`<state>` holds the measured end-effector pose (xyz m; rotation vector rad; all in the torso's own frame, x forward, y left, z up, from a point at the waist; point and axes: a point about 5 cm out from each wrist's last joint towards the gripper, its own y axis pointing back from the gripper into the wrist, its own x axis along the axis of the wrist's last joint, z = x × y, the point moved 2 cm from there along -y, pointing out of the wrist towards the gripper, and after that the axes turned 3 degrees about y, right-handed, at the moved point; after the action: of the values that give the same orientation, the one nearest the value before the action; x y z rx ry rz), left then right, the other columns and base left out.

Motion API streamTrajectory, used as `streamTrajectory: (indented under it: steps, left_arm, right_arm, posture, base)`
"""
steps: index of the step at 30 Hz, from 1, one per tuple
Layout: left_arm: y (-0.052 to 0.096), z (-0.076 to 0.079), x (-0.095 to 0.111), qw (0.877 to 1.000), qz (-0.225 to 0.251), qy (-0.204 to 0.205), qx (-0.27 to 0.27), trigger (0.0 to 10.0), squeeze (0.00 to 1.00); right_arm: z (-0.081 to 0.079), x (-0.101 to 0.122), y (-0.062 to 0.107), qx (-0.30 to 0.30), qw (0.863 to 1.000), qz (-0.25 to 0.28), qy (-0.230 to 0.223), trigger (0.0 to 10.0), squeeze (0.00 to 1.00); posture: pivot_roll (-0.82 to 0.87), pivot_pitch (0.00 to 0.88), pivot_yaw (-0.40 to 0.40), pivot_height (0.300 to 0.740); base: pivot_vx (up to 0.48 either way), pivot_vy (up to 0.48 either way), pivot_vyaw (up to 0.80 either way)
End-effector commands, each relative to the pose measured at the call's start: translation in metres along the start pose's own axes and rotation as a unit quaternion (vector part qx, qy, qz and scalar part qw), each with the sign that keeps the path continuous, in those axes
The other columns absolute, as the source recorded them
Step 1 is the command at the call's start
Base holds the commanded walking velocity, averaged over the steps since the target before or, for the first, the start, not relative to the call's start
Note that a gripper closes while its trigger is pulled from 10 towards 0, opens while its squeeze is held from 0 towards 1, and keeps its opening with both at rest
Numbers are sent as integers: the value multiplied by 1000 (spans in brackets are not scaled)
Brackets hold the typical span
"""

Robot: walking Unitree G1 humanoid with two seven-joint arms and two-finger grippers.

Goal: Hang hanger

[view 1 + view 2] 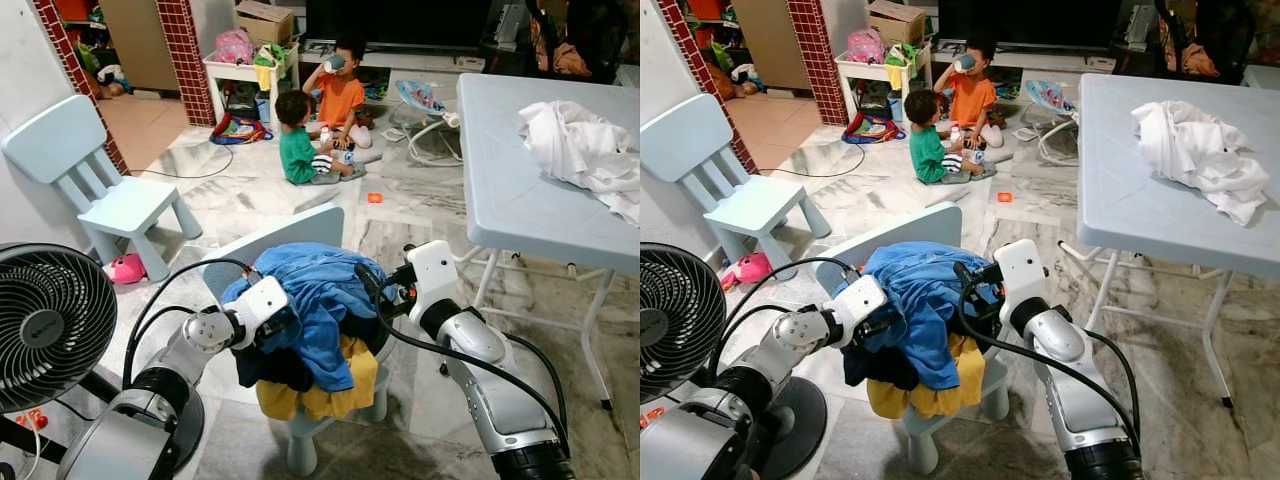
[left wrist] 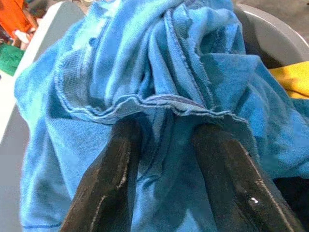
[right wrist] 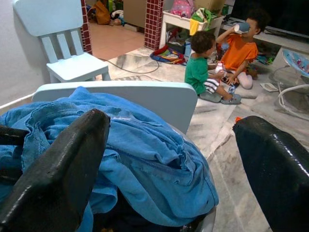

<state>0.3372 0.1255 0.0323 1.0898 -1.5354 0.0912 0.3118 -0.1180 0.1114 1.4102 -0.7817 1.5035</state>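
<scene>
Crumpled blue cotton shirt (image 1: 318, 290) on pale chair (image 1: 300, 232): left gripper (image 2: 164, 145) fingers narrowly spread, pressed into it; right gripper (image 3: 169, 159) wide, above it.

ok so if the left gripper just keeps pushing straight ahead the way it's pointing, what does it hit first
The blue shirt. The left gripper has its open fingers already against the bunched cloth on top of the chair's pile, so any advance presses deeper into that fabric. What lies under it is hidden.

Bright blue shirt (image 2: 145, 72) with stitched seams, draped over and between black left gripper fingers (image 2: 104, 183). Yellow cloth (image 1: 330, 385) and dark navy garment (image 1: 275, 365) beneath. Pale blue chair back (image 3: 145, 99) beyond black right gripper fingers (image 3: 63, 169). White cloth (image 1: 580, 150) on a pale grey table (image 1: 510, 190).
</scene>
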Motion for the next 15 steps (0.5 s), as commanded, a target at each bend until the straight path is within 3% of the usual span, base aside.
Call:
streamTrajectory:
  steps: [1,9,15]
  left_arm:
    - [0,-3,2,1000,-3,-8,-3,0,0]
    - [4,-5,-2,1000,0,-15,7,0,0]
    - [13,-13,0,997,53,8,56,0,0]
  right_arm:
    - [1,3,1,-1,1000,3,4,10000,0]
    - [1,4,1,-2,1000,3,4,10000,0]
    - [1,4,0,-2,1000,5,3,10000,0]
  posture:
    - [-149,22,17,736]
    - [-144,18,17,736]
    - [-128,14,9,736]
  base:
    - [0,0,0]
    - [0,0,0]
    - [0,0,0]
